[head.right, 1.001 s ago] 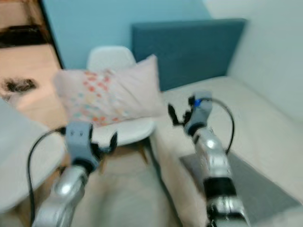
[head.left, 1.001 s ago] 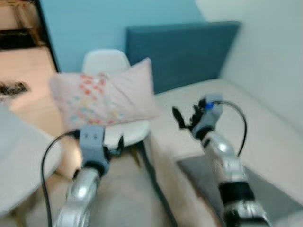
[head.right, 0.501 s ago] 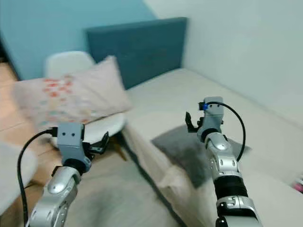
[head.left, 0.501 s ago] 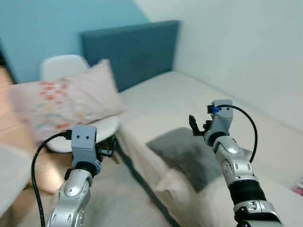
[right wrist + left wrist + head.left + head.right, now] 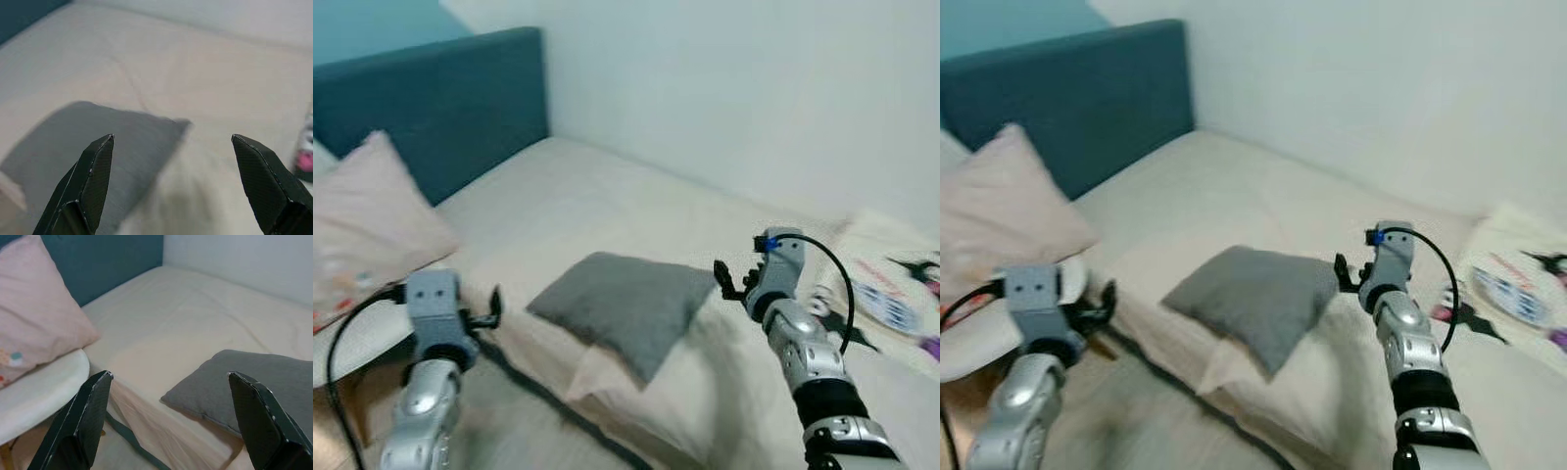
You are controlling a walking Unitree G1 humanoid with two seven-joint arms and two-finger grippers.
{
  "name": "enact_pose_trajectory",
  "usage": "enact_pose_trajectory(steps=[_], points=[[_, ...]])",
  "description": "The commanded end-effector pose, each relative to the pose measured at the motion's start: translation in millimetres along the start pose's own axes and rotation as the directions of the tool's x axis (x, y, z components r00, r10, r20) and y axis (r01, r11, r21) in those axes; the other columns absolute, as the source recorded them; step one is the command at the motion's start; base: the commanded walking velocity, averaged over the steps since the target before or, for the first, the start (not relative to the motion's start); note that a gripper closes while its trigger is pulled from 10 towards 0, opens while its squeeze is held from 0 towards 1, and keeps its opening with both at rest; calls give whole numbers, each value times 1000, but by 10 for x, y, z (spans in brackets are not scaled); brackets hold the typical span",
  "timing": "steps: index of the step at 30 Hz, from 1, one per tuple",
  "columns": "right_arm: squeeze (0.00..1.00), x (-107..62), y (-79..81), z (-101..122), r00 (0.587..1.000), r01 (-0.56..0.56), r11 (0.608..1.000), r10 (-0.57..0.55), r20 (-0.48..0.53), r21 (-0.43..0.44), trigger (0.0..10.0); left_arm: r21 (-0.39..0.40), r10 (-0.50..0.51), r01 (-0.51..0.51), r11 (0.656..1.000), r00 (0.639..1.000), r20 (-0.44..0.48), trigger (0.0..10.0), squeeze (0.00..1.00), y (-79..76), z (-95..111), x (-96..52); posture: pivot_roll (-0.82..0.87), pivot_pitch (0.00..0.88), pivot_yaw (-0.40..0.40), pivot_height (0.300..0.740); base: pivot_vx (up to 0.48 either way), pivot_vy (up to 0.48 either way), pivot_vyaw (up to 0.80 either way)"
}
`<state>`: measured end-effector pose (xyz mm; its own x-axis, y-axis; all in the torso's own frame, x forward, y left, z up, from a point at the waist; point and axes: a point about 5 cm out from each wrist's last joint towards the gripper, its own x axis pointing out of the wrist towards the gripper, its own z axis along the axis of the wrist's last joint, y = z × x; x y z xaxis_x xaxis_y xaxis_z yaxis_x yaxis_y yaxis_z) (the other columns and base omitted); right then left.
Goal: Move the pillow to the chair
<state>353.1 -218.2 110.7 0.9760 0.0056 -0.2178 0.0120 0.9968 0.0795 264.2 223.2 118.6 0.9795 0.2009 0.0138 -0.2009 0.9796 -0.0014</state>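
Two pillows: the pink pillow [image 5: 357,230], soft and pointed at its corners, leans on the white chair [image 5: 39,391] at 9 o'clock; a grey pillow [image 5: 625,304], square and matte, lies on the cream bed [image 5: 607,196] at centre. Since the earlier frames the camera has swung right, shifting pillow and chair leftward. Left tool [image 5: 171,421] and right tool [image 5: 176,181], both spread and empty, hover at 7 and 4 o'clock. Teal headboard [image 5: 421,108] at 11.
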Motion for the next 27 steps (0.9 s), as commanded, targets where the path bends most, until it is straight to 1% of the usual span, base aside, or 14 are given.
enact_pose_trajectory(steps=[1, 3, 6, 7, 8, 9, 10, 11, 14, 16, 17, 19, 23, 27], points=[[0, 13, 4, -45, 999, -10, 999, 11, -31, 30, 10000, -6, 6, -6, 1000, 1000, -10, 10000, 0, 14, -36, -6, 37, 0, -50, 740, 0, 0, -700], [0, 32, 32, -74, 998, -41, 998, 43, -54, 51, 10000, -3, 19, -19, 1000, 1000, -2, 10000, 0, 48, -27, 7, 39, 0, -50, 740, 0, 0, -694], [0, 39, 42, -85, 997, -50, 997, 54, -61, 57, 10000, -2, 22, -22, 1000, 1000, 1, 10000, 0, 57, -26, 12, 39, 0, -50, 740, 0, 0, -694], [0, 60, 96, -86, 992, -98, 993, 103, -67, 70, 10000, -7, 29, -29, 1000, 1000, 9, 10000, 0, 73, -7, 27, 39, 0, -49, 740, 0, 0, 0], [0, 60, 96, -86, 992, -98, 993, 103, -67, 70, 10000, -7, 29, -29, 1000, 1000, 9, 10000, 0, 73, -7, 27, 39, 0, -49, 740, 0, 0, 0], [0, 78, 141, -68, 987, -141, 986, 147, -59, 86, 10000, -11, 34, -34, 999, 999, 14, 10000, 0, 83, 9, 39, 41, 0, -47, 740, 0, 0, 0], [0, 78, 141, -68, 987, -141, 986, 147, -59, 86, 10000, -11, 34, -34, 999, 999, 14, 10000, 0, 83, 9, 39, 41, 0, -47, 740, 0, 0, 0], [0, 117, 198, -22, 977, -196, 973, 204, -56, 123, 10000, -19, 37, -37, 999, 999, 24, 10000, 0, 94, 36, 60, 42, 0, -46, 736, 0, 0, 0], [0, 128, 205, -8, 976, -202, 970, 211, -57, 133, 10000, -22, 37, -36, 999, 999, 26, 10000, 0, 93, 42, 65, 42, 0, -46, 731, 0, 0, 0], [0, 145, 215, -6, 973, -204, 969, 216, -80, 139, 10000, -26, 23, -22, 999, 999, 34, 10000, 0, 88, 63, 82, 46, 0, -48, 721, 0, 0, 0], [0, 159, 247, -32, 968, -207, 966, 225, -112, 152, 10000, -15, 16, -15, 1000, 999, 33, 10000, 0, 104, 58, 102, 44, 0, -46, 711, 0, 0, 0], [0, 166, 266, -46, 966, -209, 966, 228, -125, 149, 10000, -11, 18, -17, 1000, 999, 30, 10000, 0, 121, 47, 107, 40, 0, -43, 701, 0, 0, 0], [0, 178, 273, -36, 966, -203, 965, 224, -126, 165, 10000, -11, 20, -20, 1000, 999, 32, 10000, 0, 133, 53, 115, 46, 0, -45, 686, 0, 0, 0], [0, 202, 285, -12, 965, -203, 961, 229, -126, 185, 10000, 0, 19, -19, 1000, 998, 58, 10000, 0, 176, 143, 151, 50, 0, -45, 661, 0, 0, 0]])
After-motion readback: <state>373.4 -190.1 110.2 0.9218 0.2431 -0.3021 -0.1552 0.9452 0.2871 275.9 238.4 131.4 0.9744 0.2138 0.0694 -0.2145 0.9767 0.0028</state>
